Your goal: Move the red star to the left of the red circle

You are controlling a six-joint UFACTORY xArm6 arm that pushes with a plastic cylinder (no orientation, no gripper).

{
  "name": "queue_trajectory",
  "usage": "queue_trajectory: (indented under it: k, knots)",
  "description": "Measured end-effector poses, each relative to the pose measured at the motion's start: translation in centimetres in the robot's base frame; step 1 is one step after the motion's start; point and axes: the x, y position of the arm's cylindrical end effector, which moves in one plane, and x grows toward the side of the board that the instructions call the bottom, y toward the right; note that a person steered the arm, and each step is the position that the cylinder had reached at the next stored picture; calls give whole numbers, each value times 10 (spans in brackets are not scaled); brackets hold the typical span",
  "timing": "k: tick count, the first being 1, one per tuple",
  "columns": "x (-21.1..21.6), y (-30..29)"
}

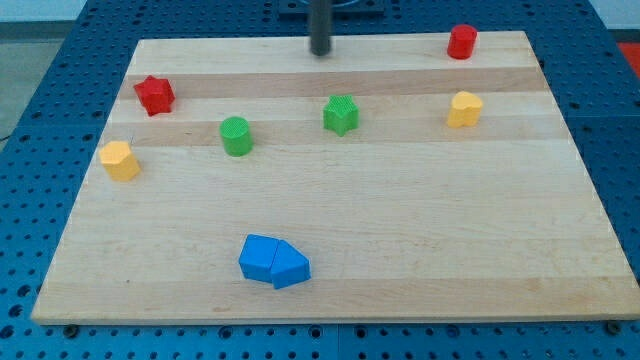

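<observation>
The red star point(154, 95) lies near the board's left edge, toward the view's top. The red circle point(461, 42) stands at the board's top right corner area. My tip point(320, 50) is at the board's top edge, near the middle, between the two red blocks and touching neither. It is well to the right of the red star and well to the left of the red circle.
A green circle point(236, 136) and a green block point(341, 114) sit mid-board. A yellow block point(119, 160) is at the left edge, a yellow heart-like block point(464, 109) at the right. Two blue blocks point(273, 261) touch near the bottom. The wooden board point(420, 230) lies on a blue pegboard.
</observation>
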Motion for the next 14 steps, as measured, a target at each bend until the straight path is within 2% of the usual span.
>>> queue_trajectory:
  k: [2,3,4,6,8,12,14]
  knots:
    - [8,-187]
    - [32,-254]
    - [43,-254]
    - [118,-251]
    - [111,-189]
    - [104,-163]
    - [88,-102]
